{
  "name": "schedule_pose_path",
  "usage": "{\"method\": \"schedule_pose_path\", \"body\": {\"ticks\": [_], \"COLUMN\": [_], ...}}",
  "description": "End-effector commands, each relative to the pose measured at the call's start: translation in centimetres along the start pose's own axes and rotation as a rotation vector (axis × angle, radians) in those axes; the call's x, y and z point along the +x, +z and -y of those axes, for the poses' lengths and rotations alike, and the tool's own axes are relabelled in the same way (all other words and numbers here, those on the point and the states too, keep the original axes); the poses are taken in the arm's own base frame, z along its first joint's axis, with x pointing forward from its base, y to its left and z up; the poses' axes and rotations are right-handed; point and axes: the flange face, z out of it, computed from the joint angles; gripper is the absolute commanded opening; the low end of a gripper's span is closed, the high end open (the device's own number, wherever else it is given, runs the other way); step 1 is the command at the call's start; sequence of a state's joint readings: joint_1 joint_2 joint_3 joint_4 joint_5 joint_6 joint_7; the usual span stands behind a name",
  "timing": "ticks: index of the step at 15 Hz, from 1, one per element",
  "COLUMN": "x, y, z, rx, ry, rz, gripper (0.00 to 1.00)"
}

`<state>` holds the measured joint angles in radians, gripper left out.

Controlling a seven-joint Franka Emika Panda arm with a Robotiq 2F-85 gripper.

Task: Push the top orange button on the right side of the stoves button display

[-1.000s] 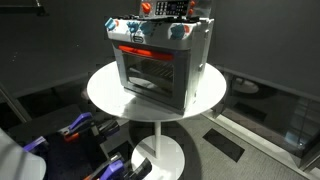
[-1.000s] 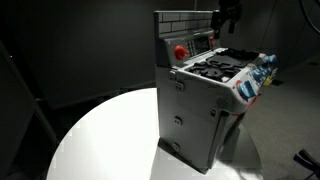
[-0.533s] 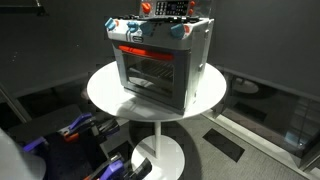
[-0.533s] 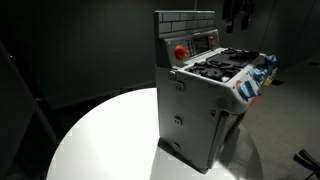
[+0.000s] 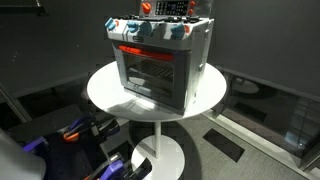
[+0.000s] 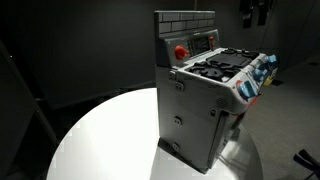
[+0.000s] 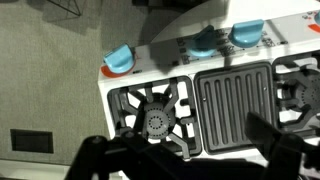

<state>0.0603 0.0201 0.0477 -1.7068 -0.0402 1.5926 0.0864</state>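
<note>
A toy stove (image 6: 205, 95) stands on a round white table (image 6: 100, 140). It also shows in an exterior view (image 5: 160, 60). Its back panel carries a button display (image 6: 203, 41) with a large red button (image 6: 181, 52) on the left. The small buttons on the display's right side are too small to tell apart. My gripper (image 6: 252, 10) hangs high in front of the stove's back panel, apart from the display. In the wrist view the two dark fingers of the gripper (image 7: 190, 150) stand wide apart and empty over the black burners (image 7: 150, 115).
Blue knobs (image 7: 118, 60) line the stove's front edge, with coloured knobs also seen in an exterior view (image 6: 255, 80). The oven door (image 5: 150, 70) faces the table's rim. The table (image 5: 110, 90) stands on a single pedestal; dark floor surrounds it.
My gripper has risen and moved away from the back panel, toward the upper right of the exterior view. The stove has not moved.
</note>
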Motion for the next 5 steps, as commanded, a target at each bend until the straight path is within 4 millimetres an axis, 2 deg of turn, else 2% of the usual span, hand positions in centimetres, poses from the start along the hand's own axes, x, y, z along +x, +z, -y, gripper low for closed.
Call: {"method": "schedule_pose_path", "body": {"ticks": [1,2,3,5], "x": [-2.6,-2.8,-1.6,-1.7], "y": [-0.1,0.1,0.0,0.1], "z": [-0.1,-0.1,0.0,0.0], "rx": [0.009,0.006,-0.003,-0.004], "ry": [-0.024,-0.027,-0.008,-0.008], "rz": [-0.003,0.0,0.006,0.008], "gripper": [1.0,1.0,1.0,1.0]}}
